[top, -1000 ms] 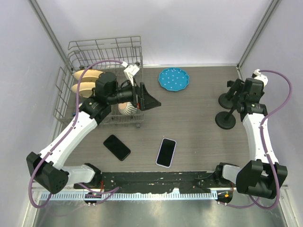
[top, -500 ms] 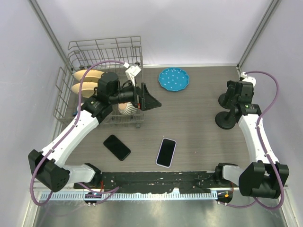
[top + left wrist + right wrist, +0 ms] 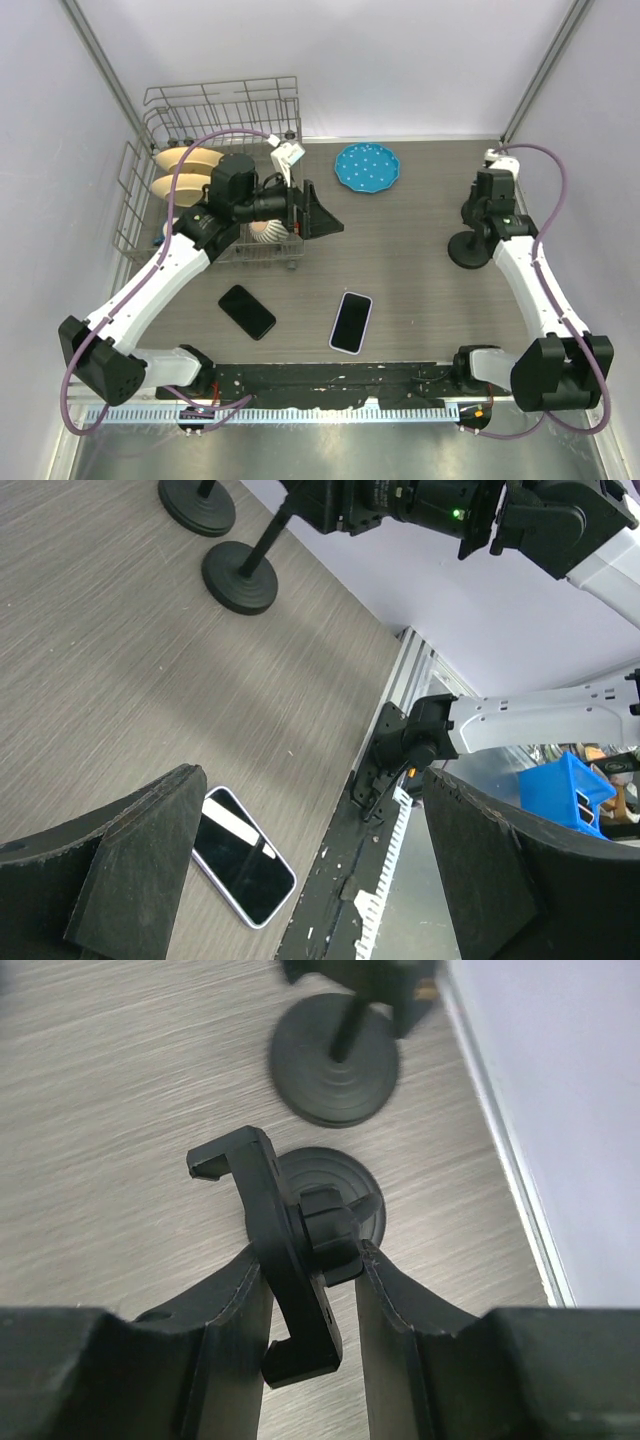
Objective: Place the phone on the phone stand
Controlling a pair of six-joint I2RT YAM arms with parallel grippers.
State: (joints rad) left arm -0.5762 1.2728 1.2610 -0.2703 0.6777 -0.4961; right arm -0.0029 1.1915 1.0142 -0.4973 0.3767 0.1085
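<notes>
Top external view: the pale-cased, black-screened phone (image 3: pixel 351 322) lies flat near the front edge of the grey wood-grain table (image 3: pixel 410 270), well apart from both grippers. An all-black phone (image 3: pixel 247 311) lies to its left. The left gripper (image 3: pixel 325 215), beside the wire dish rack (image 3: pixel 220 87), stands spread and empty. The right wrist view shows the right gripper (image 3: pixel 310 1265) clenched on the cradle of the black round-based phone stand (image 3: pixel 272 1225), with a matching second stand (image 3: pixel 335 1060) beyond.

Bright, even light, soft shadows; wrist close-ups slightly blurred.
</notes>
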